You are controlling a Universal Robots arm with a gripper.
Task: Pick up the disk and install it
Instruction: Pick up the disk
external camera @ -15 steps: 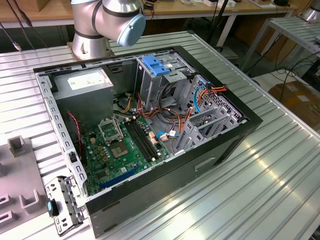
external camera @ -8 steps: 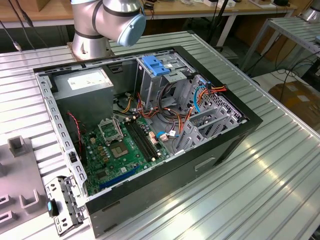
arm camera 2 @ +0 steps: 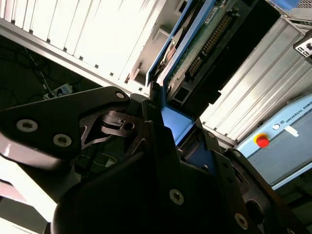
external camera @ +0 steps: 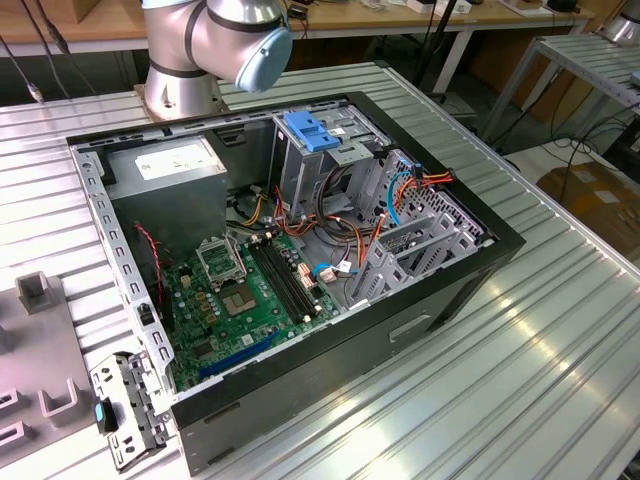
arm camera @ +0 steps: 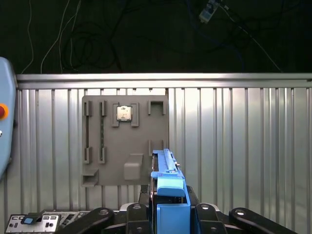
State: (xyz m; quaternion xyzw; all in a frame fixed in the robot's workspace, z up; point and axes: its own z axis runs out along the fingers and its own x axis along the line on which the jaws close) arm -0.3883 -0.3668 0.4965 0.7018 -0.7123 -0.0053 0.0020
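While tool (arm camera: pixel 168 201) grips disk (arm camera: pixel 165 165), long axis extends straight outward.

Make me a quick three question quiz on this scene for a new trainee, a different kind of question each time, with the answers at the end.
1. True or false: the disk is already seated inside the computer case.
2. In the first wrist view, what colour are the carrier rails on the disk held between the jaws? A red, B blue, C yellow.
3. In the exterior view, what sits on top of the tall metal cage inside the case?

Key
1. False: the jaws hold it, over the ribbed table.
2. B.
3. A blue plastic latch.
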